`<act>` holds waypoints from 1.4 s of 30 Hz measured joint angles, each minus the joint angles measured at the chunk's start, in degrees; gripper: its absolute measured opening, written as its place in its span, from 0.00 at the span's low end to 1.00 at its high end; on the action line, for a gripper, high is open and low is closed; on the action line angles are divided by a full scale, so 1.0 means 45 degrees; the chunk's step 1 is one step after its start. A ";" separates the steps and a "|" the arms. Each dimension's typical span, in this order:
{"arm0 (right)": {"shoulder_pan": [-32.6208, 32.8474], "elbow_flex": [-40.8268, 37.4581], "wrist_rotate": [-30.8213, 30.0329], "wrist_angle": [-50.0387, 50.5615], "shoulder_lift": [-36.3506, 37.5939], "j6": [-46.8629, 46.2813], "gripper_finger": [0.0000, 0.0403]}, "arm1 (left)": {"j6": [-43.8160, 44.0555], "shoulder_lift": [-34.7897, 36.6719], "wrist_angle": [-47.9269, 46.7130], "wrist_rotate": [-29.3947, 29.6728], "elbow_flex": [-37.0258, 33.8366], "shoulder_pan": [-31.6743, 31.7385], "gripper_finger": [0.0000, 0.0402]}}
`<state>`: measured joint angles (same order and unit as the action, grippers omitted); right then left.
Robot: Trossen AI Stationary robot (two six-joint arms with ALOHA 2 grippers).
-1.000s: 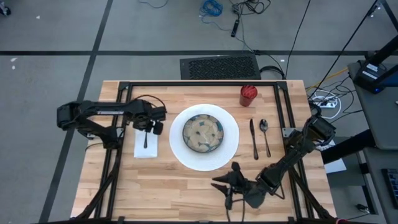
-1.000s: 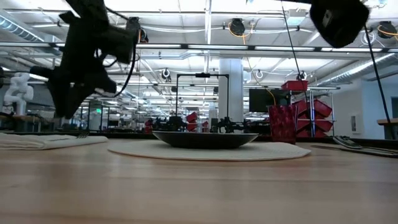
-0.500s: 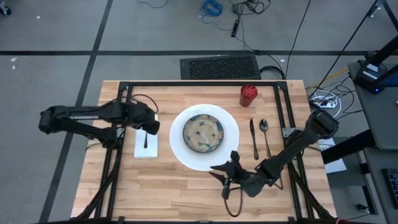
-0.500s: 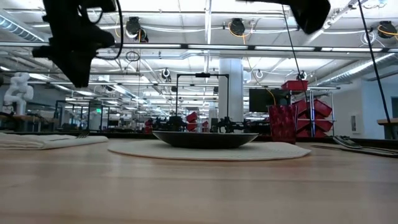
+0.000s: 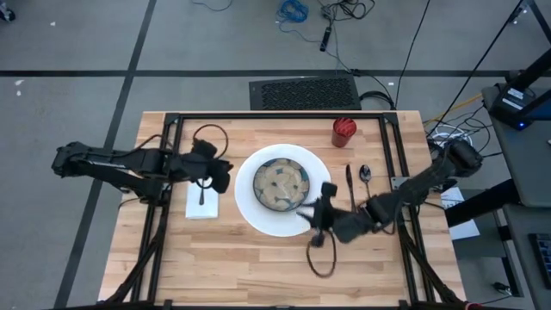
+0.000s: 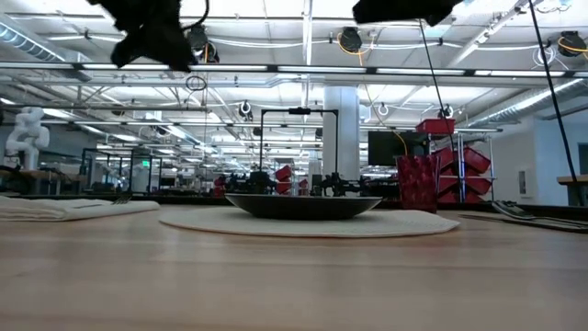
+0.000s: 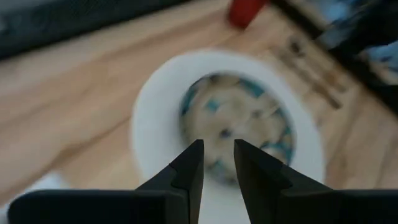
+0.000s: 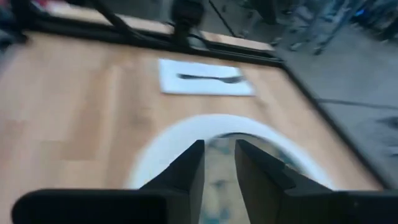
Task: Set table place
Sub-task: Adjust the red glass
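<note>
We're looking straight down on the bench, light wood planks in a black tube frame, filling the middle of the picture with grey floor all around. At its centre sits a white plate with a patterned bowl resting on it. To the plate's left lies a white napkin with a fork on top. To the plate's right, a knife and a spoon lie side by side, and a red cup stands near the far edge, beyond the cutlery.

The left arm reaches in from the left, its pincer up in the air between napkin and plate. In its wrist view the fingers stand a narrow gap apart with nothing between them, the plate and bowl beyond.

The right arm comes in from the right, its pincer over the plate's near-right rim, close to the bowl. Its wrist view shows the fingers likewise just slightly parted and empty, looking across the plate at the napkin and fork.

From bench height, both arms ride high at the top of the picture, clear of the bowl and cup.
</note>
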<state>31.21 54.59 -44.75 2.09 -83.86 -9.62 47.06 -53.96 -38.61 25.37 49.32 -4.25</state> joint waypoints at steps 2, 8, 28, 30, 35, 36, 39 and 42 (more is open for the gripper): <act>-0.0663 0.0000 0.0004 0.0265 0.0241 0.1019 0.18 | -0.1177 -0.0004 0.1202 0.0018 0.0000 0.0009 0.19; -0.2783 -0.0142 0.1494 0.1109 0.1438 0.3347 0.12 | -0.3651 -0.0004 0.3002 0.0201 0.0000 0.0115 0.19; -1.2288 -0.1577 0.5078 0.4932 0.4101 0.2352 0.00 | -0.5196 -0.0004 0.3623 0.1208 0.0000 0.0884 0.19; -1.2639 -0.1274 0.5210 0.4914 0.3451 0.3638 0.00 | -0.5567 -0.0004 0.3898 0.1208 0.0000 0.1088 0.19; -1.3093 -0.0525 0.5391 0.5131 0.1562 0.6415 0.00 | -0.5582 -0.0004 0.4472 0.1109 0.0000 0.1561 0.19; -1.3165 -0.0335 0.5396 0.5152 0.1183 0.6855 0.00 | -0.5585 -0.0004 0.4567 0.1010 0.0000 0.1658 0.19; -1.3424 0.0091 0.5534 0.5158 0.0163 0.7985 0.00 | -0.5642 -0.0004 0.4728 0.0793 0.0000 0.1811 0.19; -1.3740 0.0414 0.5913 0.5188 -0.0605 0.8832 0.00 | -0.5635 -0.0004 0.4886 0.0757 0.0000 0.1803 0.19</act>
<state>-30.62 56.45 -18.14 25.43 -86.58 30.12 21.70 -53.98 -16.62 28.78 49.32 3.87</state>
